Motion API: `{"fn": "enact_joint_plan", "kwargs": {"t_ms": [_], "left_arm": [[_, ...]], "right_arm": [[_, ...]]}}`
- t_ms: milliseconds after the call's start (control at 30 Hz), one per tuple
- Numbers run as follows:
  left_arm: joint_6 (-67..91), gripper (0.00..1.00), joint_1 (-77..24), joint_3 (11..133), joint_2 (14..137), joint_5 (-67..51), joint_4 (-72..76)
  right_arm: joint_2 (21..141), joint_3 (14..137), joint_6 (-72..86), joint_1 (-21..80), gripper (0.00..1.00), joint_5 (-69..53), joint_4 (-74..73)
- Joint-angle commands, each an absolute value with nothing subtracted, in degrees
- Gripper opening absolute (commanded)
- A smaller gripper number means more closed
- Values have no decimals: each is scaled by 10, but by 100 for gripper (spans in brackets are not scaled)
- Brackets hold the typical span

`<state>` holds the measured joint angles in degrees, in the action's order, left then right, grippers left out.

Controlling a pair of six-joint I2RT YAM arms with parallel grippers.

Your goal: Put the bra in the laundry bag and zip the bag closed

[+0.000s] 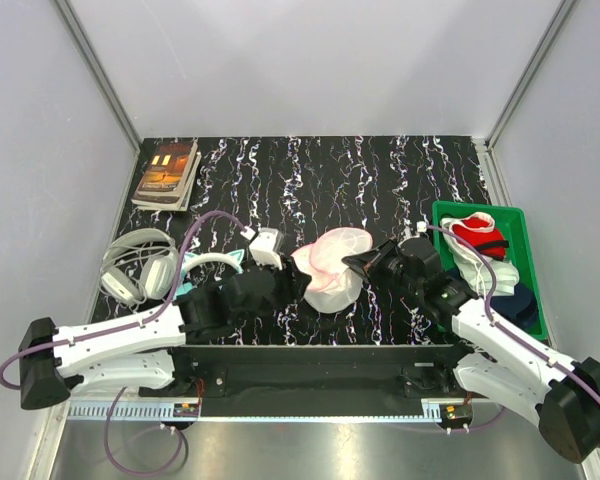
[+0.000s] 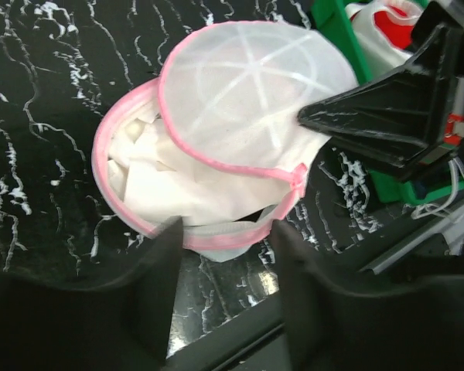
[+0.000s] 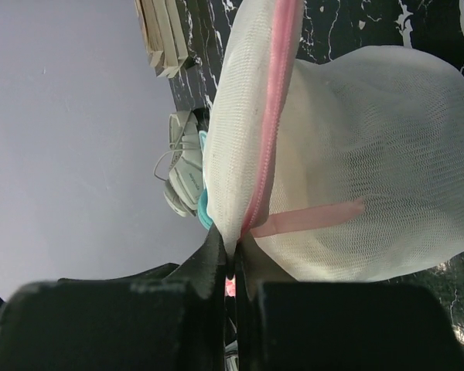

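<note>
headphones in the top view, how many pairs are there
2: a grey-white pair at the far left, and a teal pair just right of it, partly hidden by the left arm.

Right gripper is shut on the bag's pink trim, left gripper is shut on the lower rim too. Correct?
Not quite. The left gripper is open: the left wrist view shows its fingers wide apart at the lower rim of the laundry bag. The right gripper is indeed shut on the pink trim.

Lab test cell: white panels enclose a marbled table.
</note>
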<state>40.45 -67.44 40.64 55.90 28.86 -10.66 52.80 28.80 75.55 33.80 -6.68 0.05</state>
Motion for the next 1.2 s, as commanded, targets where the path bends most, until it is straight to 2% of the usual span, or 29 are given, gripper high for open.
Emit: {"fn": "enact_joint_plan", "kwargs": {"t_ms": [0,67,200,300,367,467,700,733,800,933,1167], "left_arm": [[371,38,-679,426,589,256,-50],[367,30,-679,448,617,202,-38],[375,31,-680,482,675,151,-28],[387,37,-681,505,707,132,-37],[407,46,-680,526,727,132,-51],[440,50,-680,562,757,141,-91],[504,42,-672,592,782,151,-147],[509,35,-672,594,781,150,-153],[512,31,-673,593,772,161,-161],[505,39,-678,577,729,193,-168],[517,39,-679,594,708,136,-166]], "right_arm": [[512,308,786,339,0,-48,-18],[506,309,798,339,0,-40,-27],[502,329,802,339,0,-19,-69],[501,342,801,339,0,-12,-84],[501,346,800,338,0,-11,-91],[500,346,802,339,0,-11,-92],[497,348,801,339,0,-11,-98],[497,348,801,339,0,-10,-98],[497,346,797,339,0,-8,-98],[498,345,792,339,0,-7,-102],[502,349,790,339,0,-6,-102]]}}
